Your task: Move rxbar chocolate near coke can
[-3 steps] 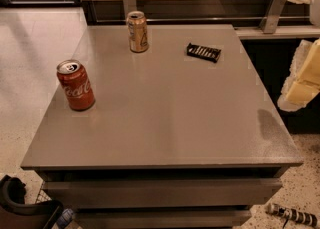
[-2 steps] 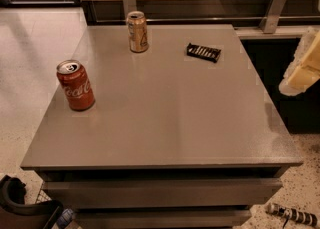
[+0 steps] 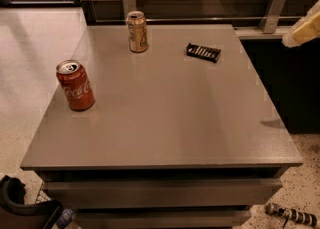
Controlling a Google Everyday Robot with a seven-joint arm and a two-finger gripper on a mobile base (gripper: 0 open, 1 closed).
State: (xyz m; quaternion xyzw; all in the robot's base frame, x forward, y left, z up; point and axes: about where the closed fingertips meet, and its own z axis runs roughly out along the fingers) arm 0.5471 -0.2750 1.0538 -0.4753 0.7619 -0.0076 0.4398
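One gold can point(image 3: 137, 32) near rxbar chocolate point(image 3: 203, 52); pincer point(image 3: 304, 29), perhaps, upper right.

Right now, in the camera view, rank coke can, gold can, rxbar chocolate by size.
1. coke can, nearer the camera
2. gold can, possibly equal really
3. rxbar chocolate
The gripper is at the right edge, beyond the table.

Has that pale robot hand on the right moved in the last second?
Yes. The gripper has moved back along the right edge, from beside the table toward the metal bracket on the wall.
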